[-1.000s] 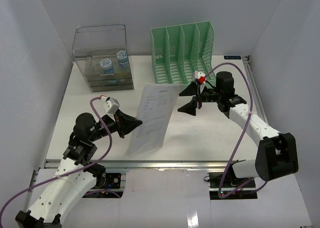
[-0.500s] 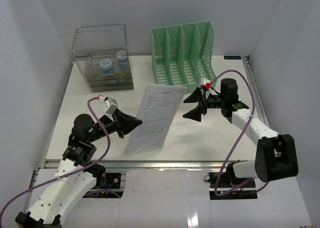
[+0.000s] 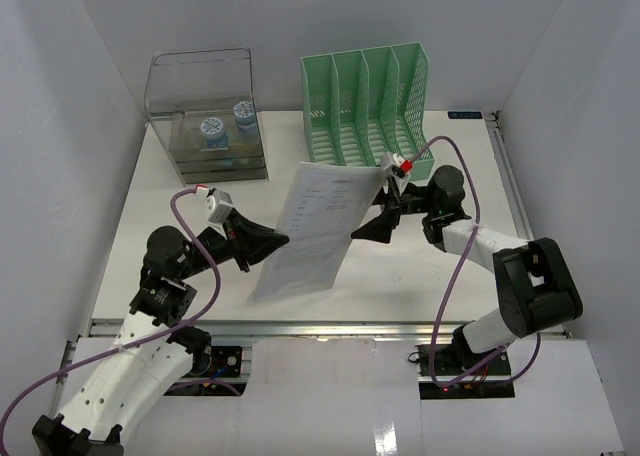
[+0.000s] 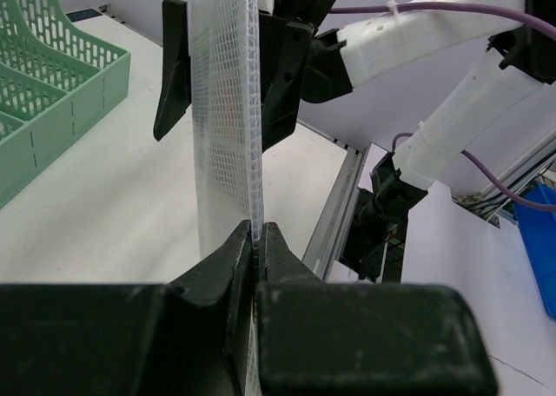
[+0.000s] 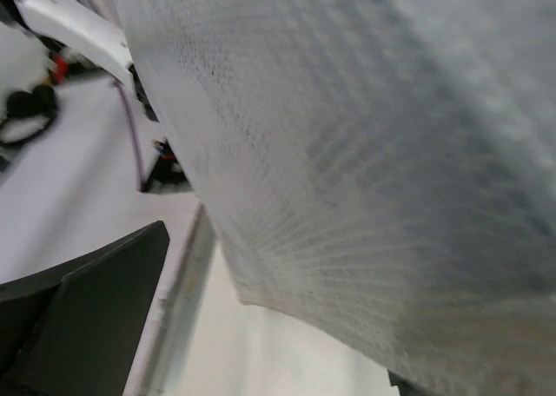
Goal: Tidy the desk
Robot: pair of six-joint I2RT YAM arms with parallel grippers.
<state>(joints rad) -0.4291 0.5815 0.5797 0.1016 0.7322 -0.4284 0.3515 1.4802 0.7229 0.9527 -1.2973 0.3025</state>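
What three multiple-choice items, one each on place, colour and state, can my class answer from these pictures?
1. Where on the desk does the clear drawer box stand? A far left; B far right; C near middle.
2. The file rack is: A blue; B green; C red.
3. The left gripper is: A open; B out of view; C shut on the document sleeve.
Answers: A, it sits in the far left corner; B, its slotted walls are green; C, the left wrist view shows it pinching the sleeve's edge.

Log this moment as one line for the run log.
left pincer: shut on mesh sleeve, held upright over desk | right pincer: open, straddling sleeve's far edge, not yet closed
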